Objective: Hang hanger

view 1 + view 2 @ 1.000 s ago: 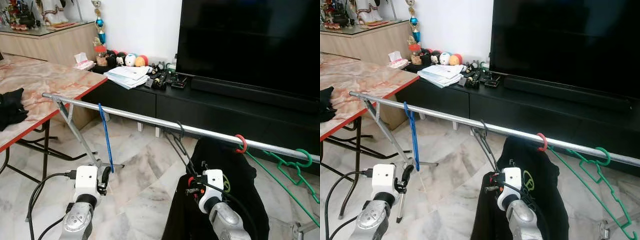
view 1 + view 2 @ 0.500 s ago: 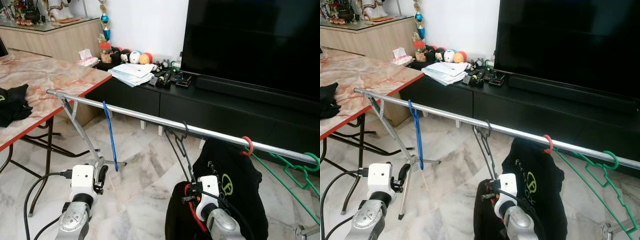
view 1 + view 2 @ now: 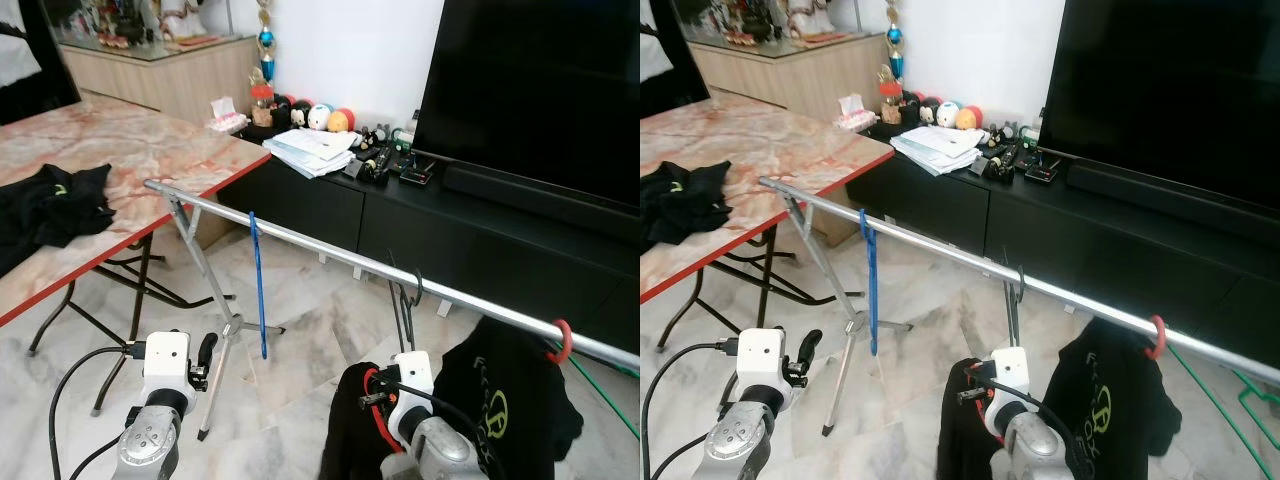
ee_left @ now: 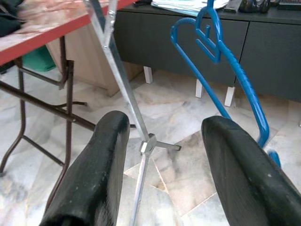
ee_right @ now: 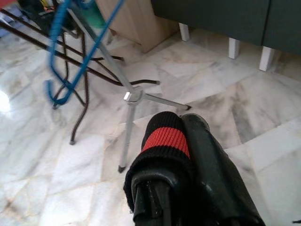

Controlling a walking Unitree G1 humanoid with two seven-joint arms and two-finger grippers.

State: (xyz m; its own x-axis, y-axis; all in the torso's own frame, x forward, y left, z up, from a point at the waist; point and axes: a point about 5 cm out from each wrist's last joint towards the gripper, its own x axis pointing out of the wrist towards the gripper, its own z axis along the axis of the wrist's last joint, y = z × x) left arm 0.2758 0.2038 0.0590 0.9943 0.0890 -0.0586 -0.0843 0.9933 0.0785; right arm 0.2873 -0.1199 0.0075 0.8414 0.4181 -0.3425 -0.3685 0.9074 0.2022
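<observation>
Since a second ago your head camera has swung left, so the whole scene has slid right: the green hangers at the far end of the rail have nearly left the picture and more of the marble counter (image 3: 120, 160), with a black garment (image 3: 50, 195) heaped on it, has come in. That is camera motion, not the things moving.

Your right claw (image 5: 174, 155) is clamped on dark cloth with a red-and-black ribbed band (image 5: 165, 136); from the head it sits low, just in front of the black shirt (image 3: 510, 400) that hangs under the metal rail (image 3: 330, 250) by a red hook (image 3: 560, 342). Whether a hanger is inside the cloth you hold, you cannot tell. A black wire hanger (image 3: 405, 300) hangs on the rail just above that claw, and a blue hanger (image 3: 258, 290) hangs further left.

Your left claw (image 4: 162, 169) is spread wide and holds nothing, low beside the rack's leg (image 4: 124, 94).

Expect the load to be light and limp: the cloth will sag and swing, giving no firm guidance. The thin hangers look stiff but slippery on the smooth rail. Grip at the neck, close under the hook, not on loose fabric, and lift gently, since the rack looks light enough to shift.
</observation>
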